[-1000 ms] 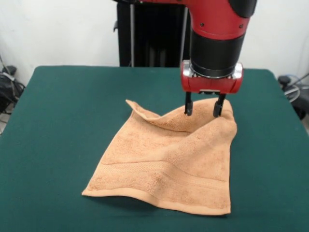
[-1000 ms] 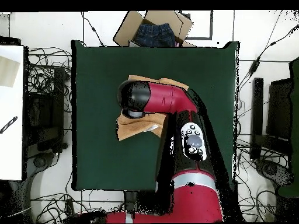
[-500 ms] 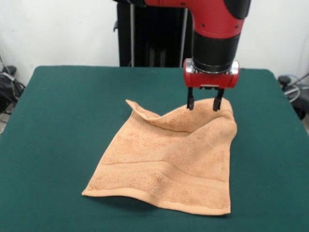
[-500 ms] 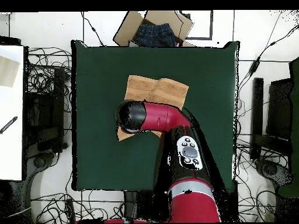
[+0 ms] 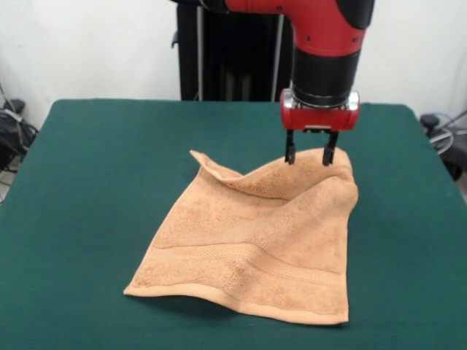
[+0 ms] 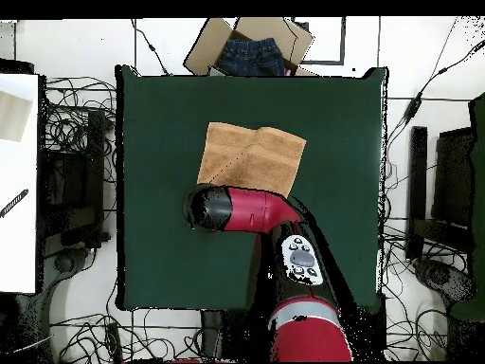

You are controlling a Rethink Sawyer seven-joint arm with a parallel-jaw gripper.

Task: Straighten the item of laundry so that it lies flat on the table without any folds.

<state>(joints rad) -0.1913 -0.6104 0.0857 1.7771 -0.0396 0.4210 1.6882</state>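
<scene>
Towel point(image 5: 255, 248) sits roughly mid-counter point(image 5: 95, 182), not flat. In the front view the edge of the towel nearest the arm is bunched and lifted: one corner curls up into a small peak, a diagonal fold runs down from it, and the corner under the jaws humps up. The towel's opposite edge lies down on the felt, woven band visible parallel to the hem, with a slight shadow under that hem on the peak side.

Gripper point(image 5: 310, 156) hangs straight down over the humped corner of the towel. Jaws apart, nothing between them; tips look level with the top of the hump and just clear of the cloth, though I can't tell for certain whether they touch it.

Overhead view: towel point(image 6: 251, 158) shows as a rough quadrilateral with a crease running across it. The red arm point(image 6: 256, 210) overlaps the towel's base-side edge, so that edge and the gripper itself are hidden there.

Beyond the counter edge farthest from the robot base, an open cardboard box point(image 6: 248, 45) holds something dark blue, denim-looking. Cables lie on the floor all around the counter.
</scene>
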